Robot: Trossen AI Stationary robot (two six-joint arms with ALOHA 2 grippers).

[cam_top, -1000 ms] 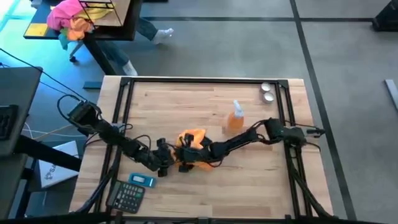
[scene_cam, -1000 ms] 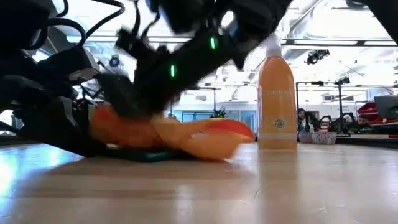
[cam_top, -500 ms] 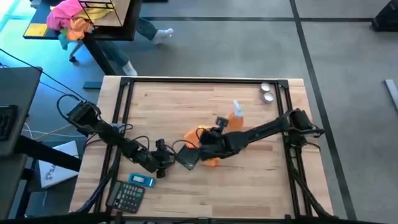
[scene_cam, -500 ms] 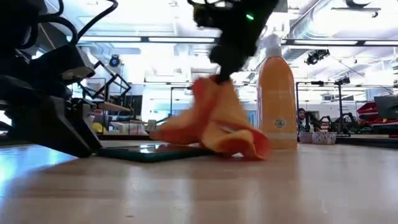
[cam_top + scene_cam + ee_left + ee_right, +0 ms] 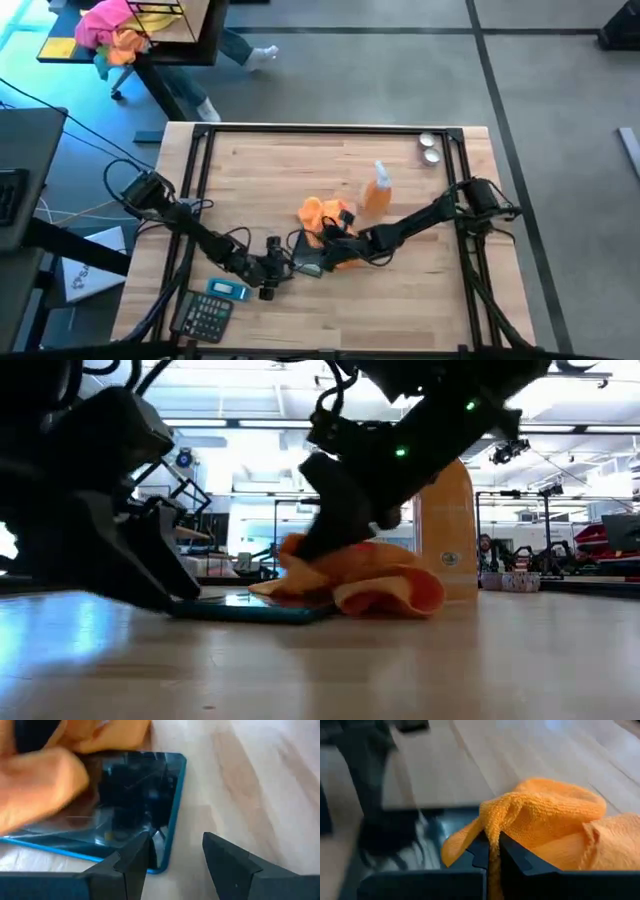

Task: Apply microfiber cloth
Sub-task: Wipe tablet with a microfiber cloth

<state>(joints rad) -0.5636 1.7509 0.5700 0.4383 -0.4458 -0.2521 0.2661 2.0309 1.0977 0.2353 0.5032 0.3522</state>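
The cloth lies bunched near the middle of the worktop, its near part draped over the far end of the phone and the rest heaped on the wood beyond it. In the low view the cloth forms a folded mound resting partly on the phone's teal edge.

The right claw is pinching a fold of the cloth between its fingers, pressed down onto the phone's glass. In the high view the right claw sits at the cloth's near edge, its arm reaching in from the worktop's right side.

The left claw is spread, one finger resting on the phone's corner and the other on bare wood just beside it. Whether it actually bears on the phone is hard to judge from these views. In the high view the left claw lies just left of the phone.

The spray bottle stands upright just beyond the cloth, apart from it. A calculator sits at the near left edge.
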